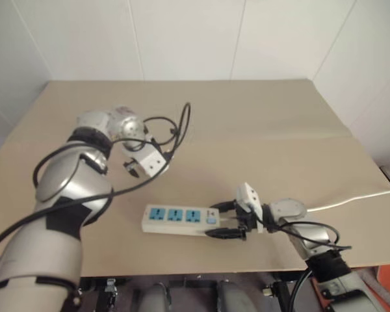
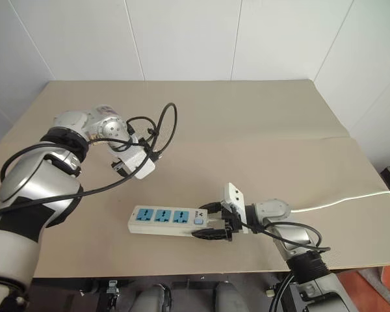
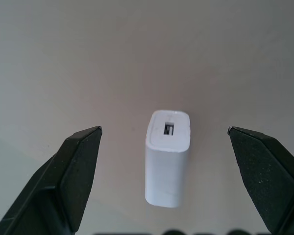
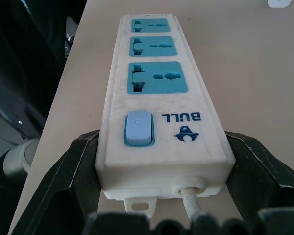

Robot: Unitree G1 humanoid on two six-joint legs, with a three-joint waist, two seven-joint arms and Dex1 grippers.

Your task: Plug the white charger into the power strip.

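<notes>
The white charger (image 3: 167,156) lies on the tan table, its USB end facing up towards my left gripper (image 3: 164,129). That gripper hangs open right above the charger, with one finger on each side and a wide gap to both. In the head views the left gripper (image 1: 140,166) points down at the table, behind and to the left of the power strip (image 1: 175,218). The strip lies flat near the table's front edge and has three blue sockets. My right gripper (image 1: 222,221) is shut on the switch end of the power strip (image 4: 157,58), its fingers (image 4: 78,166) pressed against both long sides.
The strip's thin white cord (image 1: 351,200) runs right, off the table's side. The table's front edge (image 1: 201,268) lies just below the strip. A seam (image 1: 299,138) crosses the tabletop on the right. White walls stand behind the table.
</notes>
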